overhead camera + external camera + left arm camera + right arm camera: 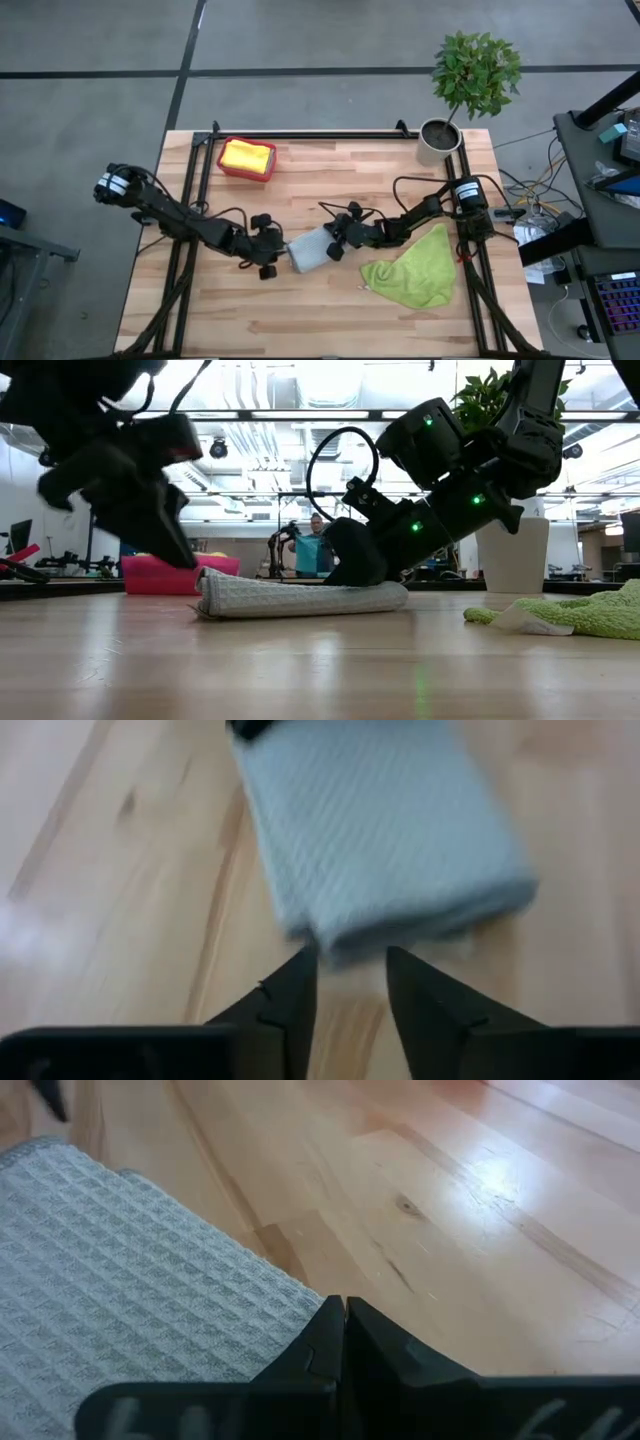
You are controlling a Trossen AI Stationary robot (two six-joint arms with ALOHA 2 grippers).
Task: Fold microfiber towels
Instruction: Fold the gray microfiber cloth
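lime green towel (580,615) lies crumpled; left tool (350,985) released beside folded grey towel (308,249), right tool (343,1342) clenched at its edge.

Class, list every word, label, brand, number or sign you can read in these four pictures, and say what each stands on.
None can be read.
The grey towel, lime green towel, pink-red bin, plant pot and table bear no visible writing.
The keyboard keys beside the table are too small to read.
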